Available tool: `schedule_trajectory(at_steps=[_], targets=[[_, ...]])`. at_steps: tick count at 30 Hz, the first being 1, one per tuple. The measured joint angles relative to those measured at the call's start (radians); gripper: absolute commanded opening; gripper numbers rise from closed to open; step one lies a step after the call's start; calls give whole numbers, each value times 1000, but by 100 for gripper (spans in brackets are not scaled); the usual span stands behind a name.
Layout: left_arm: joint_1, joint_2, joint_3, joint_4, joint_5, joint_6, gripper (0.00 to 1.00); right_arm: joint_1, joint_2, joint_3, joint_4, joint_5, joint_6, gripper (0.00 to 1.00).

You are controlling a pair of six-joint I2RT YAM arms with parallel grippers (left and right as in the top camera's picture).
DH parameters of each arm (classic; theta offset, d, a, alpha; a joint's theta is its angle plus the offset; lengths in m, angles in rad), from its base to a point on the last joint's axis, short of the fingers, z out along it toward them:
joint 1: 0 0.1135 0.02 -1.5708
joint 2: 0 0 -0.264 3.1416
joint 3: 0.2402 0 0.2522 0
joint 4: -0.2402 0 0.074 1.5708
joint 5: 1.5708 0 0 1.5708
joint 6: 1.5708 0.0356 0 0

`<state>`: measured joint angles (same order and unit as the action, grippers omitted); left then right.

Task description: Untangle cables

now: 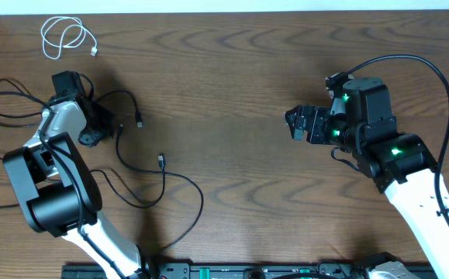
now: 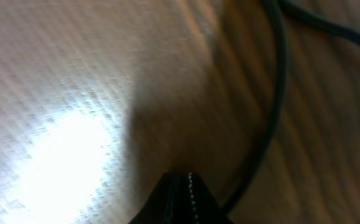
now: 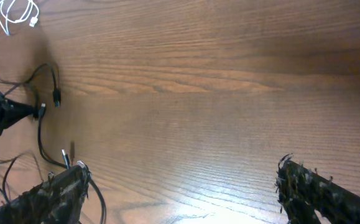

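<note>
The step in hand looks like drawing one strand out of the black cables (image 1: 161, 161). In the overhead view they sprawl at the 9 o'clock side of the table (image 1: 232, 70), with loops crossing around and under the left arm (image 1: 53, 194). The white cable (image 1: 63, 36) lies coiled on its own at 11 o'clock, already free.

The left gripper (image 1: 98, 130) has its fingers pressed together low over the wood. In its wrist view a black strand (image 2: 273, 99) curves past at 3 o'clock of the fingertips (image 2: 173, 199). I cannot tell whether it is pinched or merely beside them.

To do this well, I judge the hold should be confirmed before any pull. The draw should then go slowly toward bare wood at 3 o'clock, so the crossings slide open rather than cinch.

The left arm folds back on itself, wrist bent down. The right gripper (image 1: 295, 125) hangs spread wide and empty near 3 o'clock, pointing toward 9 o'clock, well apart from the cables.
</note>
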<state>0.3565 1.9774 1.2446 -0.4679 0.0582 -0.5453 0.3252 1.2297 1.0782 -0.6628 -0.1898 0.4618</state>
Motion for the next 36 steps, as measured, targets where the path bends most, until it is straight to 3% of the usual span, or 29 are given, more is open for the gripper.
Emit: schedule_trajectory(at_steps=[9, 23, 36], targets=[[0, 12, 0, 62, 150, 0, 8, 0, 0, 0, -6, 0, 0, 93], [-5, 47, -1, 203, 228, 0, 8, 0, 0, 0, -18, -3, 0, 91], [1, -2, 7, 184, 257, 39, 8, 0, 0, 0, -28, -4, 1, 92]])
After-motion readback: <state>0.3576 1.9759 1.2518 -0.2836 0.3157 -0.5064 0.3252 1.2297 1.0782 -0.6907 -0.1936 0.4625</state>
